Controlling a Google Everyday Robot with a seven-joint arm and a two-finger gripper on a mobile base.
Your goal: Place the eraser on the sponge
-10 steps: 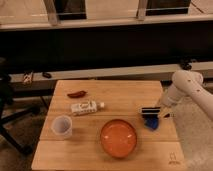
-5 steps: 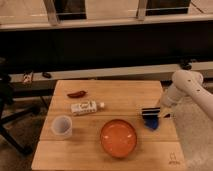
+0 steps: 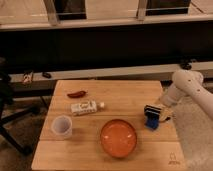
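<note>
We see the white arm [image 3: 186,86] come in from the right side of the wooden table [image 3: 127,96]. It bends at a rounded elbow just off the table's right edge and slopes down and to the left to the gripper [image 3: 159,113]. The gripper hangs low over the right part of the tabletop, right against the eraser [image 3: 151,110]. We cannot tell whether it is clamped on the block or has let it go. The eraser sits directly on top of the sponge [image 3: 151,123], and the two seem to touch. This stack stands just to the right of the orange bowl [image 3: 118,138].

Counting from the near edge back, we find one orange bowl and one white cup [image 3: 61,126] to its left. Next come one blue sponge with one dark eraser over it. Behind them are one white bottle [image 3: 85,107] lying on its side and one red chili [image 3: 77,93] farthest back. There is one arm with one gripper.
</note>
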